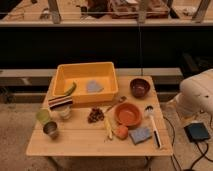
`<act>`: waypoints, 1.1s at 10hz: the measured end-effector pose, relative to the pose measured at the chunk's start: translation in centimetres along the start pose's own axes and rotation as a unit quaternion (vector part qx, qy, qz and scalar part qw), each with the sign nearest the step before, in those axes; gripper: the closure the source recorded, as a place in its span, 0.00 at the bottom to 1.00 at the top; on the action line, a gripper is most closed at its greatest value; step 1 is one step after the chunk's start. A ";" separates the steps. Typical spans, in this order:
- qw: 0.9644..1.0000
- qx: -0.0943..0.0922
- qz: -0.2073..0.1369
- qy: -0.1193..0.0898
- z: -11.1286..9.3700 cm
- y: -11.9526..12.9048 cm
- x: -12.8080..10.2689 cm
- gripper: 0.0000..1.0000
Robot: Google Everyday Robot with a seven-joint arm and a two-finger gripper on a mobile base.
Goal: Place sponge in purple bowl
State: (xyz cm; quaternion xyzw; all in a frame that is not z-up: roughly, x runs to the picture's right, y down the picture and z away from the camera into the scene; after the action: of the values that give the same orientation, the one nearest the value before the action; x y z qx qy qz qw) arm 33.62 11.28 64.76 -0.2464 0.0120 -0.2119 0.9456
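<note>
The blue-grey sponge point(140, 135) lies flat near the front right of the wooden table point(80, 142). The small dark purple bowl point(140, 87) stands at the table's back right, beyond the larger orange bowl point(128, 114). It looks empty. My gripper is in view. It shows with the robot's white arm at the right edge, beside the table and apart from every object.
A yellow tub point(85, 67) at the back holds a grey-blue flat piece point(93, 87) and a green item point(70, 89). A white-handled utensil point(153, 127) lies right of the sponge. A green cup point(43, 116) and metal cup point(50, 129) stand front left. A black pad point(197, 132) lies on the floor.
</note>
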 end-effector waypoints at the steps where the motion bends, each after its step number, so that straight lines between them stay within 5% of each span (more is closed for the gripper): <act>1: 1.000 0.000 0.000 0.000 0.0 0.0 0.0 0.37; 7: 1.000 0.003 0.005 -0.004 0.0 0.0 0.1 0.37; 9: 0.999 0.008 0.019 -0.049 1.2 0.3 0.2 0.37; 11: 0.994 0.011 0.030 -0.108 3.7 0.9 -0.3 0.37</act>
State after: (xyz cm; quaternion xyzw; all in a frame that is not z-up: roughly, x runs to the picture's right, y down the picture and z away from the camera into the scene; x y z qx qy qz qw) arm 34.16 13.89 67.57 -0.2572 -0.0849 -0.1553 0.9500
